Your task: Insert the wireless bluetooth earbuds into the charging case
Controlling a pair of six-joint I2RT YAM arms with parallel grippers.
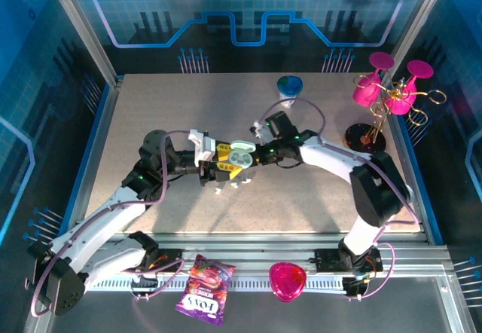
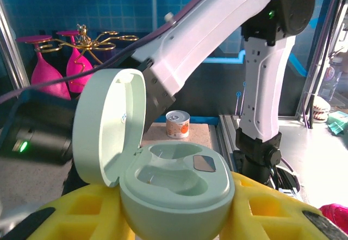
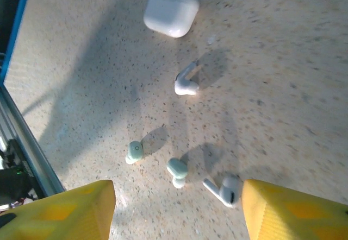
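Covering most of the top view, speckled table, both arms meeting over its middle. Left arm reaches in from near left, right arm from near right. Pink glasses on a gold rack at far right, blue cup at the far edge, candy bag on the near rail.

Left gripper is clamped on a mint case, held between its yellow fingers above the table. Lid is swung up to the left in the left wrist view, both wells empty.

Right gripper is spread wide with nothing between its fingers, pointing down at the table. A white case, closed, lies ahead of it.

Four earbuds lie loose on the table below the right gripper, none in a case. Two mint ones and a white one sit close to the fingers; another white earbud lies nearer the white case.
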